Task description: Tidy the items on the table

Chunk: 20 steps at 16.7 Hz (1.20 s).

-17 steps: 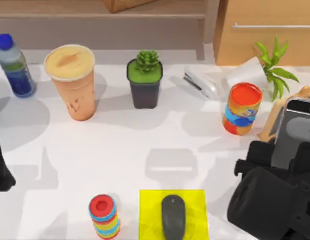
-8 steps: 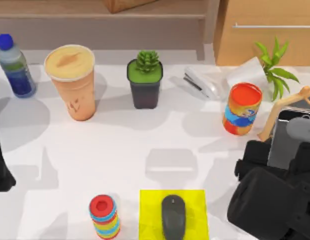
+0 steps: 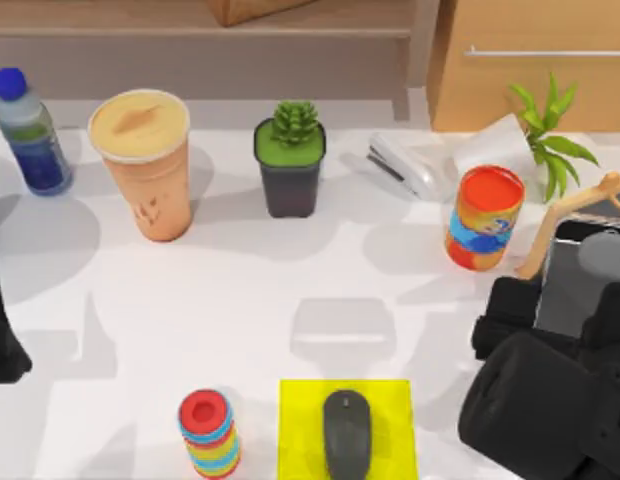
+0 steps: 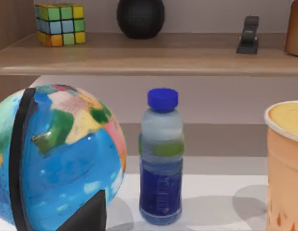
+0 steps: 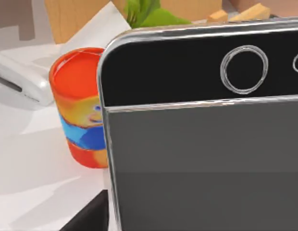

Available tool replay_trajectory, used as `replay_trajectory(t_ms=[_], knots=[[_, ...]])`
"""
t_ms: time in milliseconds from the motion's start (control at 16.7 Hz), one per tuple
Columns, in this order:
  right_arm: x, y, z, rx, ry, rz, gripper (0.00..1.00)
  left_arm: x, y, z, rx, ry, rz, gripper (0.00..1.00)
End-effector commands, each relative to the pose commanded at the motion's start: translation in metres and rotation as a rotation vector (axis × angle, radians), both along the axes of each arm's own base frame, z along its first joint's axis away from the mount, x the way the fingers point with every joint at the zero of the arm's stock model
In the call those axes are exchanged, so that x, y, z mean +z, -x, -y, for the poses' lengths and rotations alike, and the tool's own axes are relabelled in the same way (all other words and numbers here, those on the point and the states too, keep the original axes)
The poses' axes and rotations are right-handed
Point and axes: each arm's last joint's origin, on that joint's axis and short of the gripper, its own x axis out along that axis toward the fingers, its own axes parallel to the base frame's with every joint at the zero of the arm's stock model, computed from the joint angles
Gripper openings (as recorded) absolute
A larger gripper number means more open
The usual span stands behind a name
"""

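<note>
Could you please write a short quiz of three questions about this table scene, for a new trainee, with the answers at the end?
1. True or false: the mouse lies on a yellow mat.
2. Which thing stands nearest to the cup on the table? A) the succulent pot B) the water bottle C) the striped can
3. Fill in: the right gripper, at the table's right edge, carries the ____ close to a wooden stand.

Key
1. True.
2. B; the bottle stands just to its left.
3. smartphone; its dark face also shows in the right wrist view. The left arm is parked at the left edge.
</note>
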Motion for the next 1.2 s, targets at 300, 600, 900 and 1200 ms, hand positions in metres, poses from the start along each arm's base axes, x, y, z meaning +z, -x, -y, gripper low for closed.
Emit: replay_trajectory(t_ms=[300,600,900,1200], knots=[[0.033,0.011,0.013,-0.039,-0.214,0.093,1.0,0.0,0.0,0.0,0.0,0.0,0.0,1.0],[0.041,0.022,0.015,-0.055,-0.274,0.122,1.0,0.0,0.0,0.0,0.0,0.0,0.0,1.0],[0.013,0.027,0.001,-0.02,-0.081,0.044,1.0,0.0,0.0,0.0,0.0,0.0,0.0,1.0],[-0.003,0.029,-0.002,0.004,0.02,-0.007,1.0,0.0,0.0,0.0,0.0,0.0,0.0,1.0]])
